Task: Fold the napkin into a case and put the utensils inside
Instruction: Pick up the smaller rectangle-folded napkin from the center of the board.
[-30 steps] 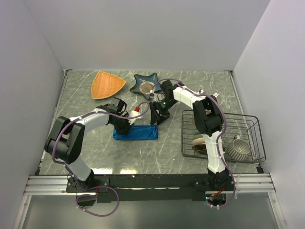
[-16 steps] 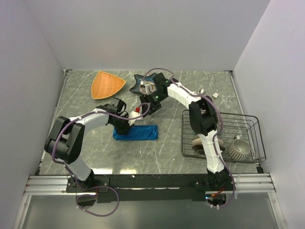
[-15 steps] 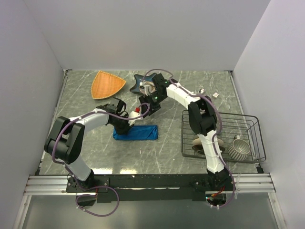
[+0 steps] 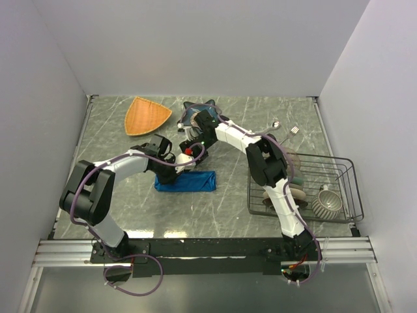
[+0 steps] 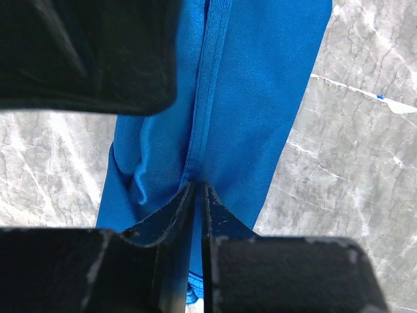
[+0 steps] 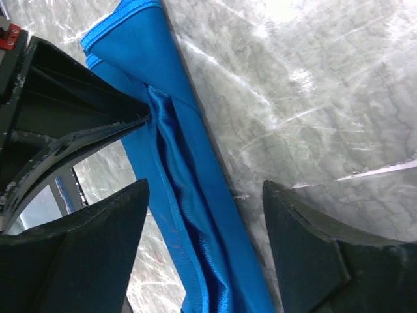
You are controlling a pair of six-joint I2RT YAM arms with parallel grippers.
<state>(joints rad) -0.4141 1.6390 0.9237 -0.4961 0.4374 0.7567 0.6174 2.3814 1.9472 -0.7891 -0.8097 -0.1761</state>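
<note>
The napkin (image 4: pixel 186 181) lies folded into a narrow bright blue case on the marble table. My left gripper (image 4: pixel 176 165) is shut on a raised fold along its middle, near its left end; in the left wrist view the two tips (image 5: pixel 198 186) pinch the blue cloth (image 5: pixel 260 98). Just above and behind that spot hangs my right gripper (image 4: pixel 191 145), open. Its wrist view has the napkin (image 6: pixel 140 45) running between its wide-apart fingers (image 6: pixel 205 192), with the left gripper (image 6: pixel 71 111) at the upper left. The utensils, a spoon (image 4: pixel 276 123) and a fork (image 4: pixel 294 130), lie at the back right.
An orange triangular dish (image 4: pixel 146 115) sits at the back left. The right arm partly covers a dark star-shaped dish (image 4: pixel 207 104). A wire rack (image 4: pixel 348 179) at the right holds plates and a ribbed bowl (image 4: pixel 328 203). White walls close in three sides.
The right arm swung left from the napkin's right end, passed over the star dish, and now hangs by the left gripper with its jaws wider. The left gripper kept its pinch.
</note>
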